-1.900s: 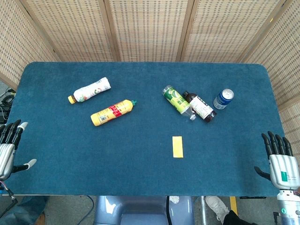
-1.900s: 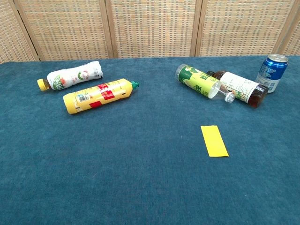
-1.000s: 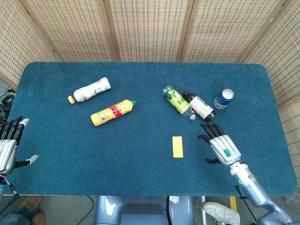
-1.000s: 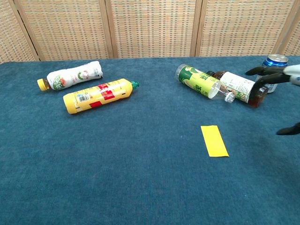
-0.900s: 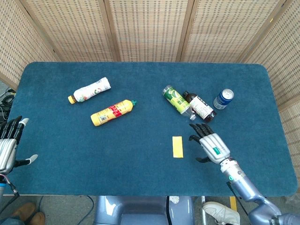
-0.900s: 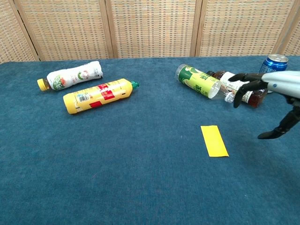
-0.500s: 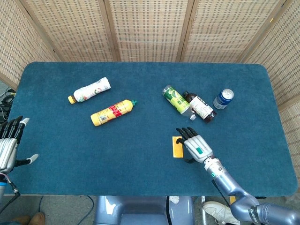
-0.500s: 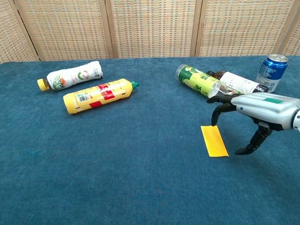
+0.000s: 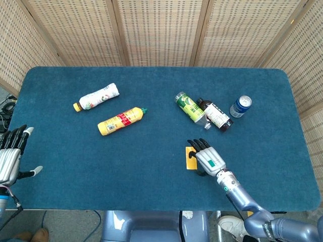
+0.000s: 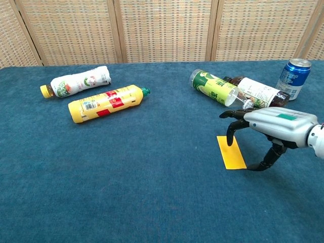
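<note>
now the yellow card lies under the spread right hand.

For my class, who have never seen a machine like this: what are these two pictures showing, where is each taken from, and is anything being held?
This is a two-armed robot with metal hands. One camera looks down from its head, the other forward from its chest. On the blue felt-covered table lie a white plastic bottle, a yellow plastic bottle, a green-labelled clear bottle, a dark brown bottle, an upright blue drinks can and a flat yellow paper strip. The right hand hovers over the strip, fingers spread, holding nothing. The left hand waits open at the table's edge.
</note>
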Tool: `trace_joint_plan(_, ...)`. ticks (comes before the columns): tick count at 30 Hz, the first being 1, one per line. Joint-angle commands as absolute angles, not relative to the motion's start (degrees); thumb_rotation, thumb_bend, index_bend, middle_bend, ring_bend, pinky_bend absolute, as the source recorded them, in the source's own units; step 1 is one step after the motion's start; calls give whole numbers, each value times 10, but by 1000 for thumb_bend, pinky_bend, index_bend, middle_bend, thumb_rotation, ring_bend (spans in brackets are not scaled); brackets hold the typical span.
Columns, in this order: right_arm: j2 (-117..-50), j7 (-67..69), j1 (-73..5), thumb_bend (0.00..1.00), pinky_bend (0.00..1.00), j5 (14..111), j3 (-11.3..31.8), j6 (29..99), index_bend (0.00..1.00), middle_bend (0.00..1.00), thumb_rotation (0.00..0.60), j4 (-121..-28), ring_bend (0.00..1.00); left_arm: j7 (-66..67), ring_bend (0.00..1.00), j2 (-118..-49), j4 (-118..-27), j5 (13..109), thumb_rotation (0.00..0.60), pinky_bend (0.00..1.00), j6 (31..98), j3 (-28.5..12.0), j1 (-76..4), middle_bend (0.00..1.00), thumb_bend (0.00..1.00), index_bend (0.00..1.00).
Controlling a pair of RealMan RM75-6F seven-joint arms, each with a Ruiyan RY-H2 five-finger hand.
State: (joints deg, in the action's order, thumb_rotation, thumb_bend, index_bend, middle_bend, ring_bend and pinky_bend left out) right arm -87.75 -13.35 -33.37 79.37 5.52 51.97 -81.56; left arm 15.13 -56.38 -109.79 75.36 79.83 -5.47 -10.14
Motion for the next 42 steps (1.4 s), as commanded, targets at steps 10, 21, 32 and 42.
trace_joint_plan(10,-906,-149,-345,188,0,779,50,512,383,0,600,-787,0,153,0,-565,-1097,748,600,0,798,-55,-103,0,0,0)
trace_joint_plan(21,-916,-154,-351,214,0,766,50,508,427,0,600,-777,0,150,0,-564,-1098,748,600,0,798,-55,-104,0,0,0)
trace_joint_plan(32,-932,-173,-359,274,0,750,49,501,421,0,600,-768,0,149,0,-563,-1099,749,600,0,799,-55,-104,0,0,0)
trace_joint_plan(42,-936,-170,-364,375,0,743,53,505,506,0,600,-764,0,144,0,-561,-1099,749,600,0,798,-55,-105,0,0,0)
